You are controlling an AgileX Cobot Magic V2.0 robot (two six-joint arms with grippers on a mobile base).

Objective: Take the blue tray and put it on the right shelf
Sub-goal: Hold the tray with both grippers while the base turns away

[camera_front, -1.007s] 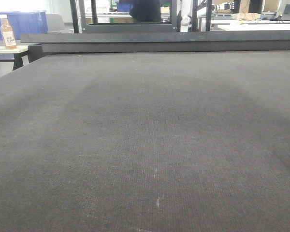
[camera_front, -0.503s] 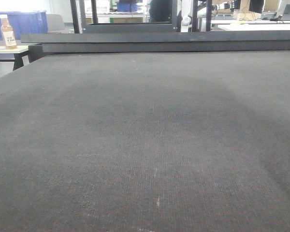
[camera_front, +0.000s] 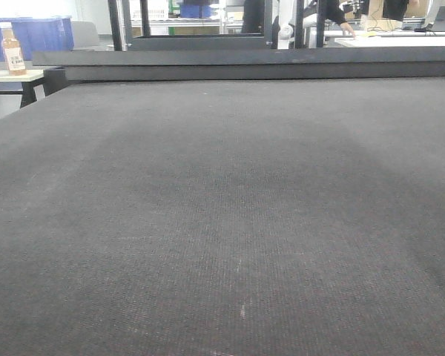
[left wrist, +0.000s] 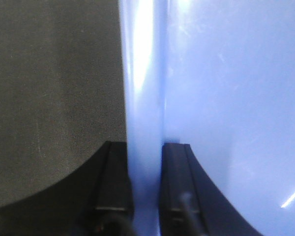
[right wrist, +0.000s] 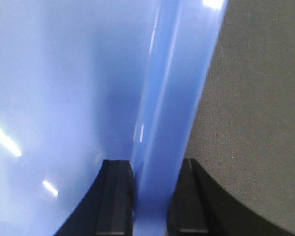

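Observation:
The blue tray [left wrist: 226, 98] fills the right of the left wrist view, and its glossy left rim runs between the black fingers of my left gripper [left wrist: 145, 147], which is shut on that rim. In the right wrist view the blue tray [right wrist: 64, 88] covers the left side, and my right gripper [right wrist: 155, 164] is shut on its right rim, one finger inside, one outside. Dark table top shows beside each rim. The front view shows neither tray nor grippers. The right shelf is out of view.
The dark textured table top [camera_front: 222, 208] spans the front view, with a raised black ledge [camera_front: 245, 63] along its far edge. Far left, a bottle [camera_front: 12, 49] stands on a small table before dark blue bins [camera_front: 41, 33]. Racks and desks stand behind.
A dark figure behind the far ledge has moved right across the background. The table top looks the same.

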